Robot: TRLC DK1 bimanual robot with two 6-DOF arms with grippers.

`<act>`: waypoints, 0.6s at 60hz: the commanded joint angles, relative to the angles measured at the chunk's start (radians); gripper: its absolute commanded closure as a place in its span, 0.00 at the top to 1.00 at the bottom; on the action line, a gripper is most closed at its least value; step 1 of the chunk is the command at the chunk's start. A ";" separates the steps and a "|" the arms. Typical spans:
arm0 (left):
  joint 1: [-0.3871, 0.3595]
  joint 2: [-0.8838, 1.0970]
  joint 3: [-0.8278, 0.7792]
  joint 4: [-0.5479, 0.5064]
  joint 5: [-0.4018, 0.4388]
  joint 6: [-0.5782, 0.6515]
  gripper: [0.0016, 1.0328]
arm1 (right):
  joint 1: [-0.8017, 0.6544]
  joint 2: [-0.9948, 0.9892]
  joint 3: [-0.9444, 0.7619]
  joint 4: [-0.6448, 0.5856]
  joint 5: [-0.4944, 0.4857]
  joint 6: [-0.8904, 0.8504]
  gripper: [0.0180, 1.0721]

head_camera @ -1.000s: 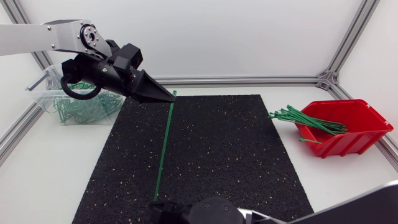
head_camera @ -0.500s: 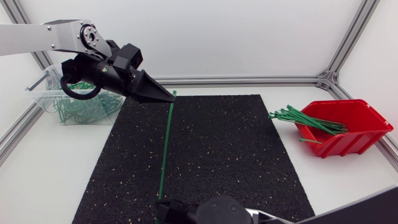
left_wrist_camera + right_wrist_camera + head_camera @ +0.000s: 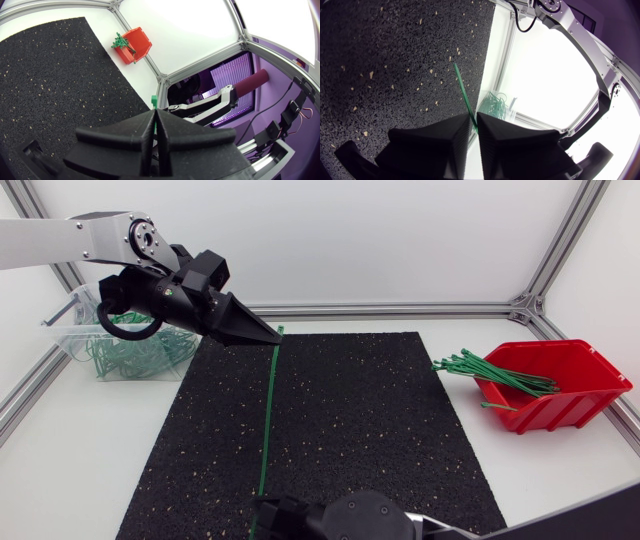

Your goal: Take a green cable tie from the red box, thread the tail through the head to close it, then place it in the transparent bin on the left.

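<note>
Currently risk: cable tie [image 3: 266, 415] pinned straight at both ends, not yet threaded; bending tail to head could pull it out of either pinch or buckle it onto mat [image 3: 380, 420] | left gripper [image 3: 271, 337] clamped on what looks like the head end, near transparent bin [image 3: 68, 330] | right gripper [image 3: 263, 506] clamped on tail end | spares in red box [image 3: 565, 408]

The flat rubber mat [image 3: 340, 430] is black, flecked all over with pale tan specks. Across it, from 11 toward 6 o'clock, runs a thin green plastic cable tie [image 3: 265, 420]. The red plastic box [image 3: 580, 398] at 3 o'clock holds a bundle of green ties [image 3: 490, 370]. The clear plastic bin [image 3: 62, 318] at 10 o'clock shows green loops [image 3: 130, 358]. The left wedge-fingered gripper [image 3: 272, 338] and the right wedge-fingered gripper [image 3: 474, 116] are matte black. The table top [image 3: 80, 460] is white.
</note>
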 commanded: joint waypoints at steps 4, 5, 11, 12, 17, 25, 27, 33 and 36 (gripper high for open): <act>0.001 0.015 0.017 -0.025 0.005 0.028 0.03 | -0.002 -0.014 -0.030 0.010 0.006 0.013 0.08; 0.001 0.015 0.019 -0.025 0.005 0.028 0.03 | -0.002 -0.016 -0.031 0.010 0.006 0.013 0.06; -0.001 0.015 0.017 -0.025 0.005 0.032 0.03 | -0.002 -0.024 -0.023 0.006 0.016 0.032 0.05; -0.001 0.015 0.017 -0.025 0.005 0.035 0.03 | -0.002 -0.025 -0.022 0.004 0.017 0.038 0.05; -0.001 0.014 0.013 -0.026 0.005 0.041 0.03 | -0.001 -0.041 -0.007 -0.005 0.020 0.093 0.05; 0.005 0.003 0.002 -0.031 0.005 0.058 0.03 | -0.004 -0.048 0.006 -0.010 0.019 0.159 0.05; 0.007 -0.003 -0.003 -0.032 0.008 0.068 0.03 | -0.004 -0.053 0.010 -0.014 0.017 0.188 0.05; 0.016 -0.034 -0.027 -0.032 0.015 0.099 0.03 | -0.002 -0.091 0.024 -0.064 0.013 0.311 0.05; 0.022 -0.045 -0.036 -0.032 0.017 0.114 0.03 | -0.005 -0.111 0.035 -0.103 0.011 0.358 0.05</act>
